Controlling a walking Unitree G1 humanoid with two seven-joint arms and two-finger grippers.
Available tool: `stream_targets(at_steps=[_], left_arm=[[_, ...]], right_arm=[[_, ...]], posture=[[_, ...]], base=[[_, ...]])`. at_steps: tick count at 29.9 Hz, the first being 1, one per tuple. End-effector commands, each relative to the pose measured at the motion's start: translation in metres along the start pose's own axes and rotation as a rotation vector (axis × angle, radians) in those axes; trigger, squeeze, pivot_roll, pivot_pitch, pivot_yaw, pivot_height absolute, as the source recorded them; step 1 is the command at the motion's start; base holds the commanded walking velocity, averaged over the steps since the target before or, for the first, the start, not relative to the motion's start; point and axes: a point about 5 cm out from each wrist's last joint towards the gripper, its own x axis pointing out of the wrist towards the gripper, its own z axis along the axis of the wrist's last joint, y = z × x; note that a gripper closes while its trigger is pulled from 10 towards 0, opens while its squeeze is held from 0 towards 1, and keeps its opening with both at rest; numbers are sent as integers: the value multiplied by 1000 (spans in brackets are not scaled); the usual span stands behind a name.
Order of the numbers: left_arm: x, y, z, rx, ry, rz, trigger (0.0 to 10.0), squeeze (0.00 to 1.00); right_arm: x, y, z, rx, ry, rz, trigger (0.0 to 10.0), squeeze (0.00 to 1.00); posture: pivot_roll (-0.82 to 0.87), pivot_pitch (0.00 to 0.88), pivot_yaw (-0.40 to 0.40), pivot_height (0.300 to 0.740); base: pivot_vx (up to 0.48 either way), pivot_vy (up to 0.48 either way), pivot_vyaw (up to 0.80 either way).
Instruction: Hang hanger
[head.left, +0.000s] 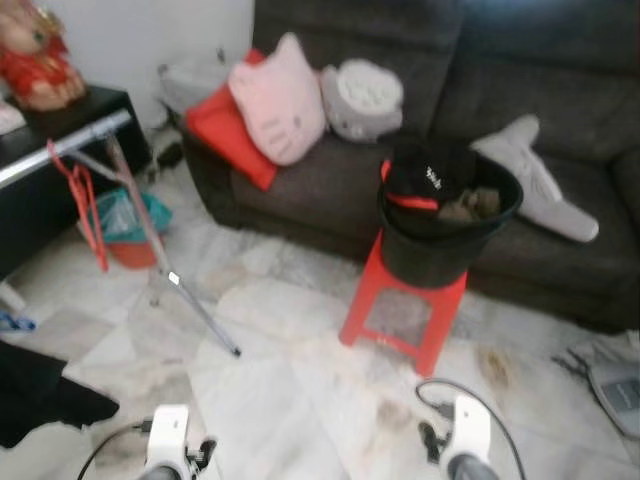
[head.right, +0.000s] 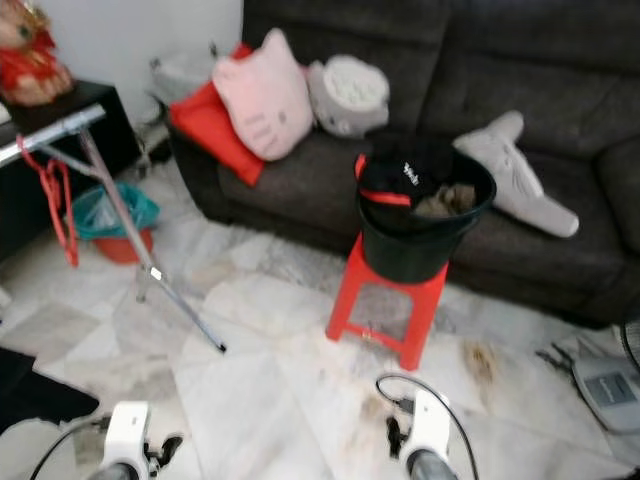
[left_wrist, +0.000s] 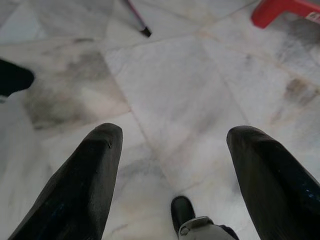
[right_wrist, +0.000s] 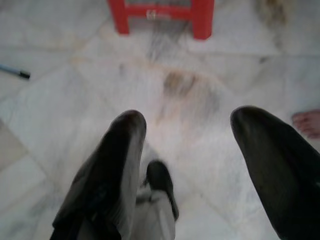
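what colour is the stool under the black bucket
Red: the stool shows best in the left eye view.

Glossy marble floor (head.left: 300, 400), red plastic stool (head.left: 400, 300), dark cloth sofa (head.left: 560, 90)

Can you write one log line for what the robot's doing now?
left pincer: open, empty, over marble floor | right pincer: open, empty | red plastic hanger: on rack

The left end effector (left_wrist: 172, 145), fingers (left_wrist: 80, 185) apart, hangs over marble floor (left_wrist: 175, 95) near a metal rack leg.
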Motion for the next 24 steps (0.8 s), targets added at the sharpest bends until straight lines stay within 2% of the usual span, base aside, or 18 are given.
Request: stream_targets(at_steps=[1, 15, 24], left_arm=[[-3, 3, -7, -1, 21, 6, 10000, 0], [-2, 2, -7, 0, 26, 1, 10000, 0], [-3, 1, -10, 22, 58, -5, 10000, 0]], right_arm=[[1, 5, 1, 9, -4, 12, 10000, 0], [1, 5, 2, 20, -12, 16, 10000, 0], [0, 5, 2, 14, -17, 7, 10000, 0]], posture=[[-21, 0, -14, 740], [-23, 0, -11, 740], [-27, 0, -9, 740]], base=[[0, 0, -613], [0, 0, -608], [0, 0, 0]])
